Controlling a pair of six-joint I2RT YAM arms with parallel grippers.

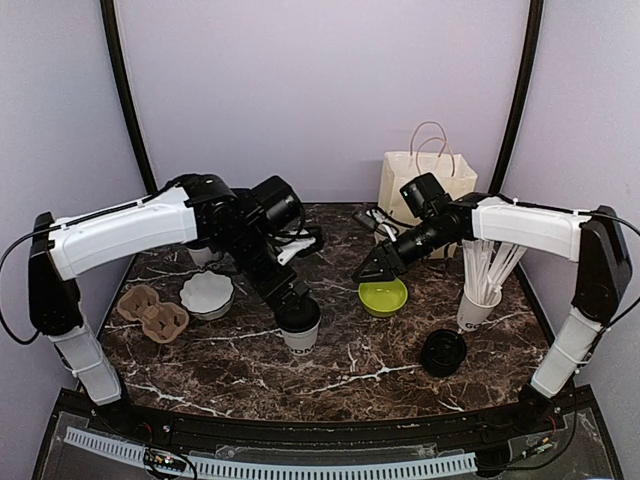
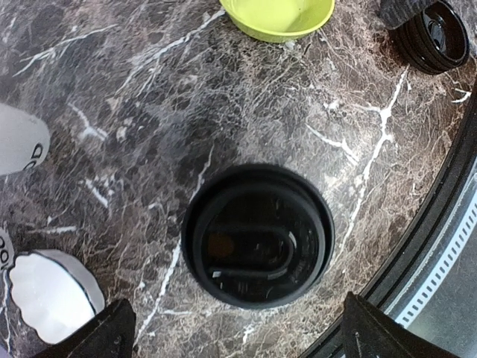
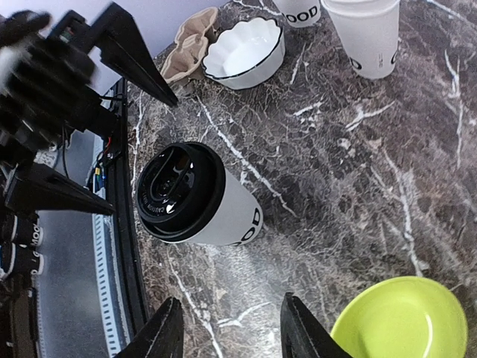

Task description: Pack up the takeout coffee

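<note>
One takeout coffee cup, white with dark lettering and a black lid, stands upright at the table's middle. It also shows in the left wrist view and the right wrist view. My left gripper hangs open just above it, its fingers wide of the lid on both sides and not touching it. My right gripper is open and empty over the marble beside the lime-green bowl. Two lidless white cups stand farther back on the left.
A stack of black lids lies front right beside the cup of white sticks. A paper bag stands at the back. A cardboard cup carrier and a white scalloped bowl sit on the left.
</note>
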